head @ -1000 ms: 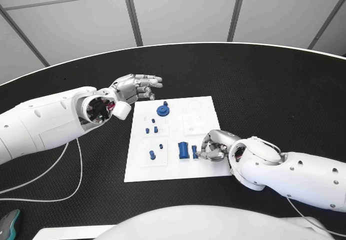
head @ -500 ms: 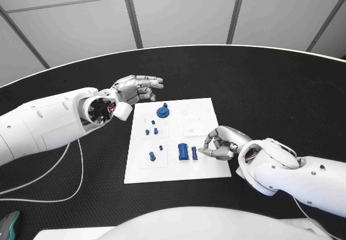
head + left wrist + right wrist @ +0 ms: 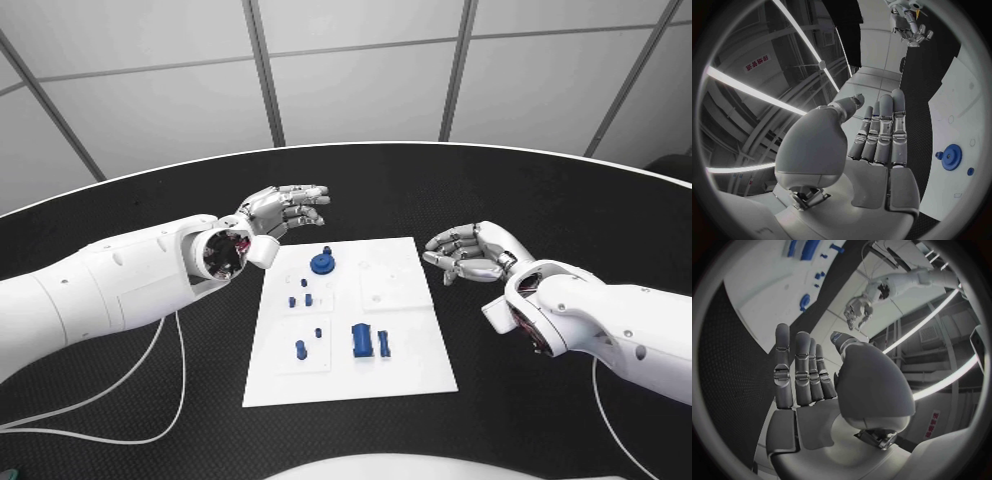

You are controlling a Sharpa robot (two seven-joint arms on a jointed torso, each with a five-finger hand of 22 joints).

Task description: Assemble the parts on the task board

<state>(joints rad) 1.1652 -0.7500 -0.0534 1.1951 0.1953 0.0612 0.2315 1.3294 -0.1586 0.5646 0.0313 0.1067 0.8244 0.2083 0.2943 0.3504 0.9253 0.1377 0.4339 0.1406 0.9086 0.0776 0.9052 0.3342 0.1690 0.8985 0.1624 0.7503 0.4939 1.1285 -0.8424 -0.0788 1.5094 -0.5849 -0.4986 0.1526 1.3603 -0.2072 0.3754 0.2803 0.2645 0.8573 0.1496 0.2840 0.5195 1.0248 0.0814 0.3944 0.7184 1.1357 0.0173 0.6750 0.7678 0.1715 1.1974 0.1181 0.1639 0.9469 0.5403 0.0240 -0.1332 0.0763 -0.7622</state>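
Observation:
The white task board lies in the middle of the table. On it a blue gear stands near the far left corner. Small blue pegs are on its left half, and two longer blue blocks lie side by side near the middle. My left hand hovers beyond the board's far left corner, fingers spread, holding nothing. My right hand hangs in the air off the board's far right corner, fingers apart and empty. The left wrist view has the left hand, the gear and the board.
A black round table bears the board, with bare cloth on all sides. A white cable loops on the table at the near left, under my left arm. The right wrist view has the right hand and the board.
My right hand has left the blue blocks at the board's near right, risen and moved off past the board's right edge, its fingers opening. The camera has tilted up. The left hand has barely moved.

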